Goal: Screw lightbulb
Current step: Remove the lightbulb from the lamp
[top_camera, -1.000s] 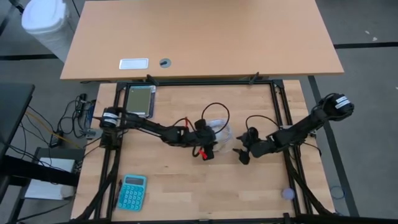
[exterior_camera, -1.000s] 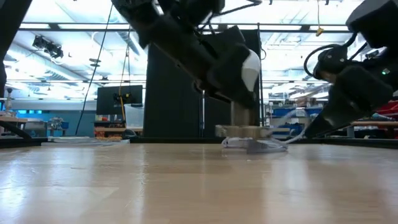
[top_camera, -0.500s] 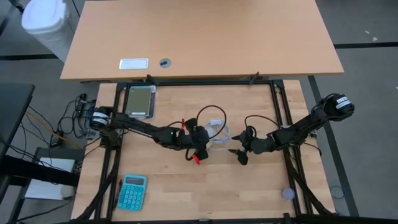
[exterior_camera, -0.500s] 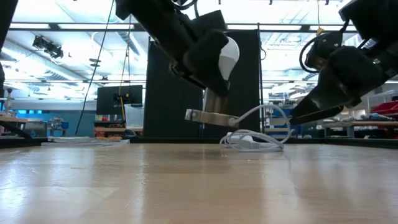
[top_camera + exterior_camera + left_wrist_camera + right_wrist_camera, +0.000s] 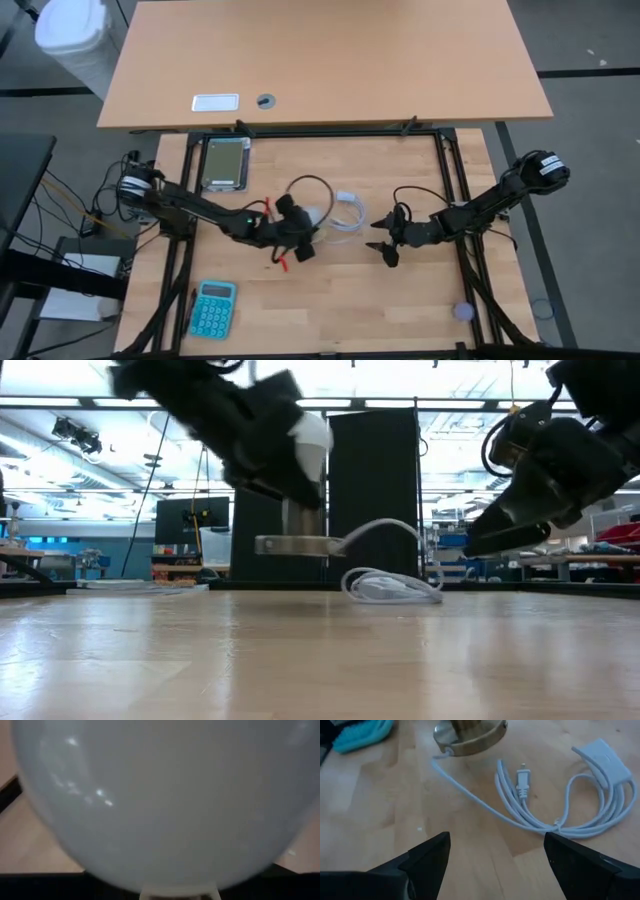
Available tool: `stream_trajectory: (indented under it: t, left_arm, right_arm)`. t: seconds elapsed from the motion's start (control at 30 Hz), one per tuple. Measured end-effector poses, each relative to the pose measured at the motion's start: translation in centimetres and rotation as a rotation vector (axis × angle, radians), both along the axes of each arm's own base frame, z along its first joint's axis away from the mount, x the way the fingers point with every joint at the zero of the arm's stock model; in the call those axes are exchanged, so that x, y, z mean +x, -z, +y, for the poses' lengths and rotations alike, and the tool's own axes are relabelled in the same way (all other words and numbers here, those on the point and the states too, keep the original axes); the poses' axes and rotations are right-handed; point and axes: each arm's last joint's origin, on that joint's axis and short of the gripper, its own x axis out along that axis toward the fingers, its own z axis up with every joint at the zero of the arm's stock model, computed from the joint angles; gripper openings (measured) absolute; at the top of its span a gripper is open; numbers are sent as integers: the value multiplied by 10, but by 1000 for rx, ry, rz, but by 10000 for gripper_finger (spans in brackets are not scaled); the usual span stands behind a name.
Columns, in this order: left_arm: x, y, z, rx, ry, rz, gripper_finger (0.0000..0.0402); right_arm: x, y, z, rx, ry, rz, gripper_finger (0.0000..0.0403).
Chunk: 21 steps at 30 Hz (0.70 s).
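One lightbulb (image 5: pixel 308 438) seated in lifted socket gripped in left hand (image 5: pixel 298 243), right hand (image 5: pixel 383 246) open nearby.

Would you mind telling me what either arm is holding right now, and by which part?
The left gripper holds the lamp by its socket, just below the lightbulb's round globe, base hanging below. The right gripper is open, empty.

Lighting bright, even, from ceiling strips (image 5: pixel 150 402). Glare specks on lightbulb (image 5: pixel 165 805), out of focus. Left arm (image 5: pixel 215 410) motion-blurred.
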Motion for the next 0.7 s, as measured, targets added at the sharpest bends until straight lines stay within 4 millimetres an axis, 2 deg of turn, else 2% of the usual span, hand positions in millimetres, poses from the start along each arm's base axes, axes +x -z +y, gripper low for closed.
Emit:
stream_trajectory:
  t: [0.17,0.3,0.53,0.7]
  left_arm:
    - [-31,2,3,0,-16,-81,196]
    - [-49,0,3,-4,-1,-111,196]
    - [-83,-18,3,49,-19,-89,196]
    - [-103,-34,3,57,-61,-115,196]
  right_arm:
    - [5,-5,0,22,10,-50,324]
    - [18,-3,-2,15,42,-29,324]
    - [60,5,-4,-6,9,47,324]
    - [86,-5,-2,-74,-41,26,324]
